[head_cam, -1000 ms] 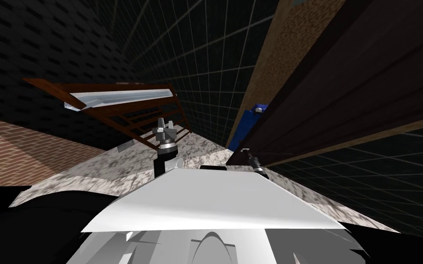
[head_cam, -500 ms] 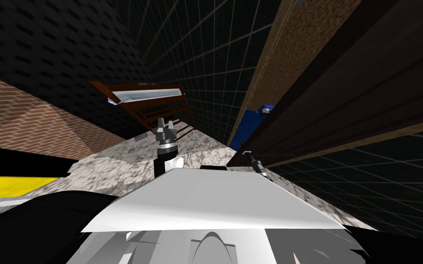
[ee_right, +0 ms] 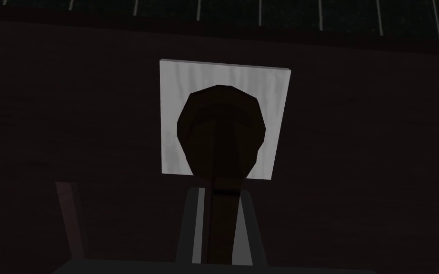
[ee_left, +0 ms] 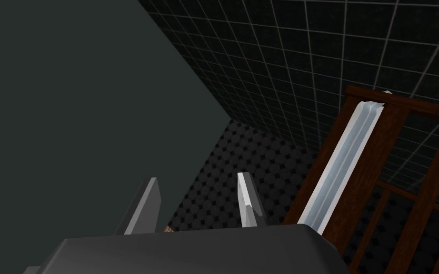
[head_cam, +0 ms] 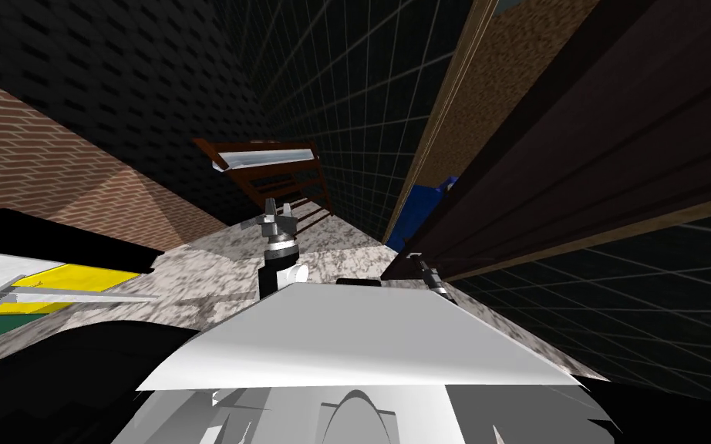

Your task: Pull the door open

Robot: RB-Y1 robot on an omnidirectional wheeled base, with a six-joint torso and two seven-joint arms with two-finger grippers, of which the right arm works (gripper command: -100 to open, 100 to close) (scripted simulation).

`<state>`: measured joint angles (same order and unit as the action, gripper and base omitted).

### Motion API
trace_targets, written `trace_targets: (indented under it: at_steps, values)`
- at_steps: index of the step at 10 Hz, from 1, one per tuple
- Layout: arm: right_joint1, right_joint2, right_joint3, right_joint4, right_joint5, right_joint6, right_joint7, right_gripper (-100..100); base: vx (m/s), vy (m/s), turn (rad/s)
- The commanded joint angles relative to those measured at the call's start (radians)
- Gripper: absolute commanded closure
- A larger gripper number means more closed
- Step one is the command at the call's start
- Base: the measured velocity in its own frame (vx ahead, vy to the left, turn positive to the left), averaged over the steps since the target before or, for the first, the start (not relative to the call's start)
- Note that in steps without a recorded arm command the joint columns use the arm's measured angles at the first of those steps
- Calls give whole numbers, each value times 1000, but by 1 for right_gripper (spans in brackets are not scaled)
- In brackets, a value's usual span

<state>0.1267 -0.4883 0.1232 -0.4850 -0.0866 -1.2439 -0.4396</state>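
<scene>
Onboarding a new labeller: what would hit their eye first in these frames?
The white square plate with a dark round knob on the dark brown door, with the right gripper shut on the knob's stem. Next, the open left gripper, upright mid-picture in the head view, and beyond it a brown wooden rack with a pale bar.

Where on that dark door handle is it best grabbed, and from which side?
By the narrow bar that runs out from the handle's round base on the white plate. Come straight at the door, one finger on each side of the bar: it is slim enough to pinch, as the right tool shows.
</scene>
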Motion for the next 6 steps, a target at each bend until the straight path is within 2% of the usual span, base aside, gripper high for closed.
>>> trace_targets:
  at_steps: [1, 6]
  values:
    - [-6, 13, -25, -12, 24, 24, 1, 100, -238, -89, 188]
    - [-63, 60, -125, -12, 109, 91, 6, 100, -227, -91, 189]
